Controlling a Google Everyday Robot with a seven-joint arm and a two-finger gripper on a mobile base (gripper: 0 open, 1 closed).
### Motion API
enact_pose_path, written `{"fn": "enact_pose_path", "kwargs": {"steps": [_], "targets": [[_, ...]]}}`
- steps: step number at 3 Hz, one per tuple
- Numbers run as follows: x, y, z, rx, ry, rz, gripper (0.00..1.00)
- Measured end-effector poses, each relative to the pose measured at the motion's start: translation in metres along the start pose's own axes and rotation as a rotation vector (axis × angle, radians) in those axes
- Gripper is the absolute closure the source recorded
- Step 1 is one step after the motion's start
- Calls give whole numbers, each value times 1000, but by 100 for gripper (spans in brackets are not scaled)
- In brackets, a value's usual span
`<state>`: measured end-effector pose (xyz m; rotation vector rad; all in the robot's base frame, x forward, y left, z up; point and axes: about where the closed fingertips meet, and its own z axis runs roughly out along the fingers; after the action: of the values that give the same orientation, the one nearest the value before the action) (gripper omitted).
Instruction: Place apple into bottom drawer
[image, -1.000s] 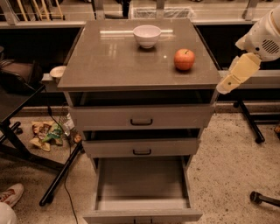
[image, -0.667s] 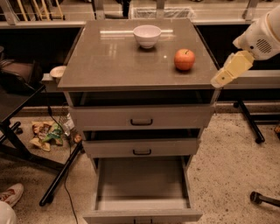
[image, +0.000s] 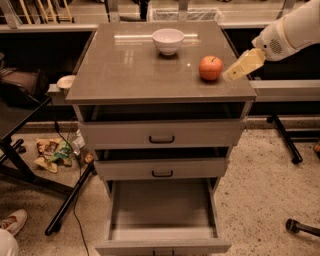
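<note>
Claw just right of apple on cabinet top; bottom drawer open

Apple on cabinet top toward its right front, bowl behind and left of it near the back edge, gripper just right of the apple at the top's right edge, two upper drawers under the top, bottom drawer beneath them, standing out forward.

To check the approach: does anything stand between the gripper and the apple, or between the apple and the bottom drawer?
Nothing visible between gripper and apple; the cabinet top and two upper drawers lie between the apple and the bottom drawer. The gripper hangs close beside the apple on the cabinet top; the bottom drawer stands pulled open below.
</note>
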<state>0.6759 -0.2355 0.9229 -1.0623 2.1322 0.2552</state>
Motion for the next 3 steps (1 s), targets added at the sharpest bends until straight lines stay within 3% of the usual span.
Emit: {"fn": "enact_pose_path", "kwargs": {"steps": [2, 3], "targets": [[-22, -26, 57, 52, -69, 91, 0], [-20, -32, 79, 69, -91, 137, 0]]}}
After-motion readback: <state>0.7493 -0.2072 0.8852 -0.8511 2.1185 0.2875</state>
